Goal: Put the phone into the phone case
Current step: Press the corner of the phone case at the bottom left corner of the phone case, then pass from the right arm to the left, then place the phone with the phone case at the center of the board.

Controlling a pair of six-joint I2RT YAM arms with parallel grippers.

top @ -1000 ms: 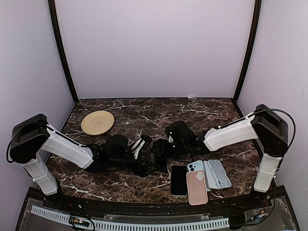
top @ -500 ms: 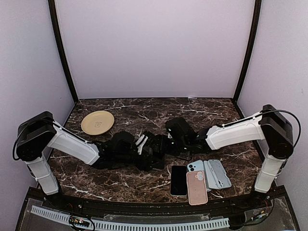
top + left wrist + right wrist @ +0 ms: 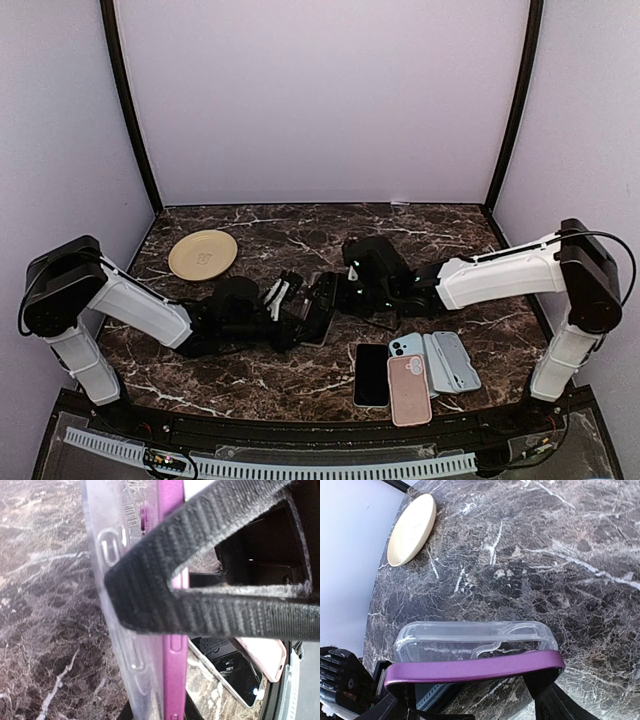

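A purple phone [image 3: 475, 669] is held on edge above the table's middle, with my right gripper [image 3: 472, 694] shut across its width. A clear phone case [image 3: 470, 637] lies flat against the phone's far face. In the left wrist view the case [image 3: 120, 630] and the phone [image 3: 175, 680] run side by side. My left gripper [image 3: 165, 587] is shut across the two together. From above, both grippers meet round the phone [image 3: 322, 303], the left gripper [image 3: 303, 312] from the left and the right gripper [image 3: 342, 295] from the right.
A cream plate [image 3: 203, 254] lies at the back left. Near the front edge right of centre lie a black phone [image 3: 371, 375], a pink-cased phone [image 3: 409, 390], a light blue phone [image 3: 404, 346] and grey cases [image 3: 455, 360].
My left gripper has moved slightly left, still at the phone, and closed over the case and phone. The right arm has stayed about where it was while keeping its hold on the phone.
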